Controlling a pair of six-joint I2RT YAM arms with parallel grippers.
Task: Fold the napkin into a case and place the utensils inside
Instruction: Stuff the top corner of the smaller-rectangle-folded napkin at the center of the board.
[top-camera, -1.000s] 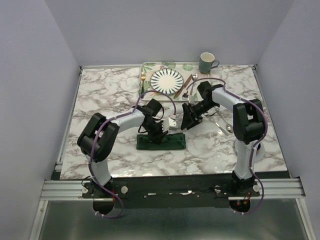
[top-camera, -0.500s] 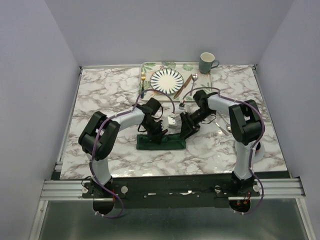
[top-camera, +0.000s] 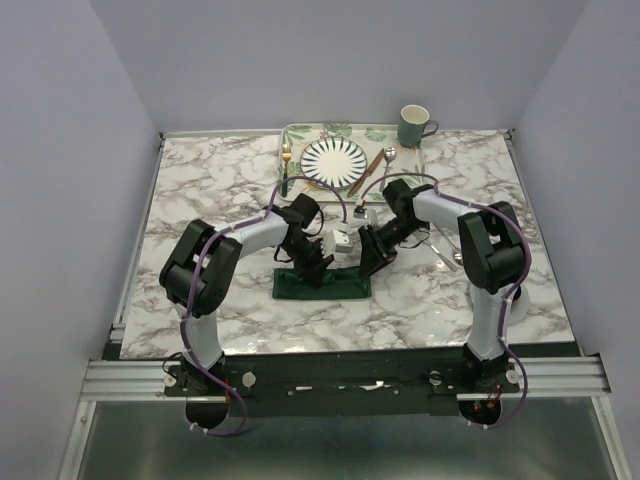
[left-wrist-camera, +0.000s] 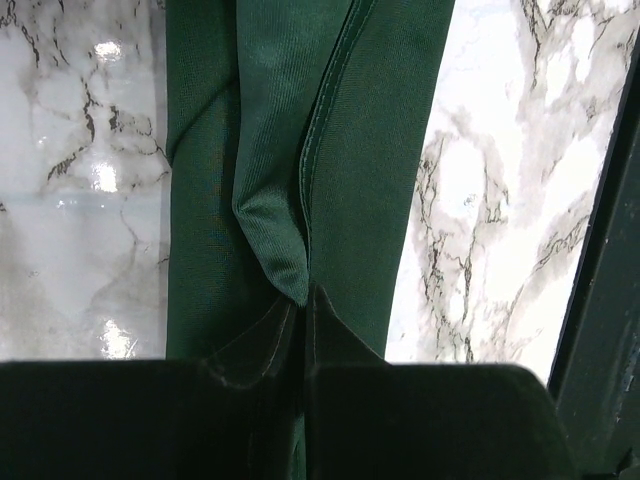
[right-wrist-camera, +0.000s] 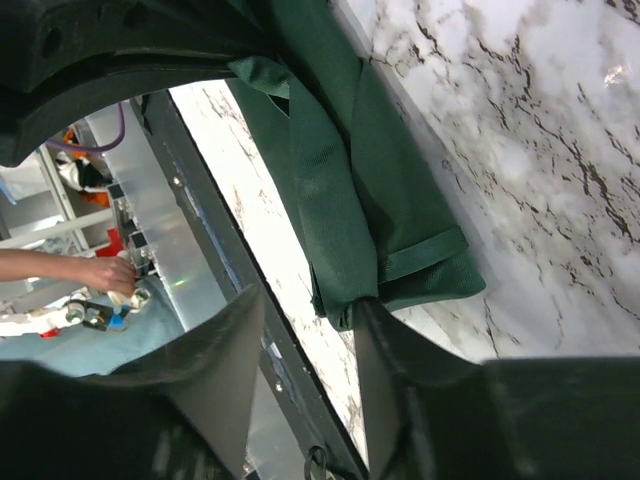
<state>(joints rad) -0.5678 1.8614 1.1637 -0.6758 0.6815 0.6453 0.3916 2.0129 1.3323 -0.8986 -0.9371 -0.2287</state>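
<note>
The napkin (top-camera: 335, 285) lies as a narrow dark green folded strip, the case, on the marble in front of the arms. My left gripper (top-camera: 312, 266) is shut on a raised fold of the cloth (left-wrist-camera: 285, 250) near the strip's middle. My right gripper (top-camera: 364, 260) is at the strip's right end, its jaws apart. One finger (right-wrist-camera: 395, 350) touches the end corner of the napkin (right-wrist-camera: 350, 190), and the other finger (right-wrist-camera: 220, 370) stands clear of the cloth. The gold fork (top-camera: 286, 160), the copper-brown knife (top-camera: 372, 167) and the spoon (top-camera: 389, 155) lie on the tray beside the plate.
The leaf-patterned tray (top-camera: 300, 132) holds the striped plate (top-camera: 335, 160) at the back. A grey-green mug (top-camera: 415, 125) stands at its right. A slim silver item (top-camera: 447, 250) lies on the marble by the right arm. The table's front rail (right-wrist-camera: 215, 260) runs close to the napkin.
My right gripper has come down and left to the napkin's right end, and its jaws have narrowed. The left gripper has kept its pinch on the cloth.
</note>
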